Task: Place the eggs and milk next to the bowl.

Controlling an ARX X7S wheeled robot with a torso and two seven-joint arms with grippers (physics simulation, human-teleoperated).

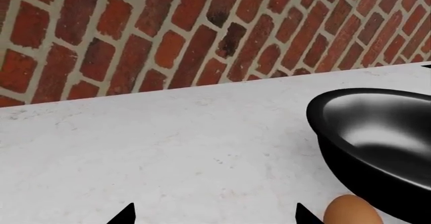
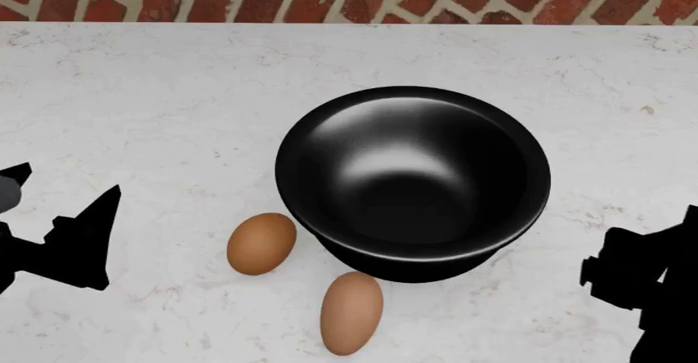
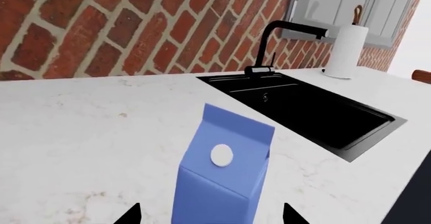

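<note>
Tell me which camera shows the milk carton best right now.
The right wrist view: the milk carton stands upright on the counter between that arm's open jaws, cap facing the camera. The head and left wrist views don't show it at all.

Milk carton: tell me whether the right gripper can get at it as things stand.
Probably yes. In the right wrist view the milk carton stands upright on the counter between the open right gripper's fingertips, with nothing in between.
</note>
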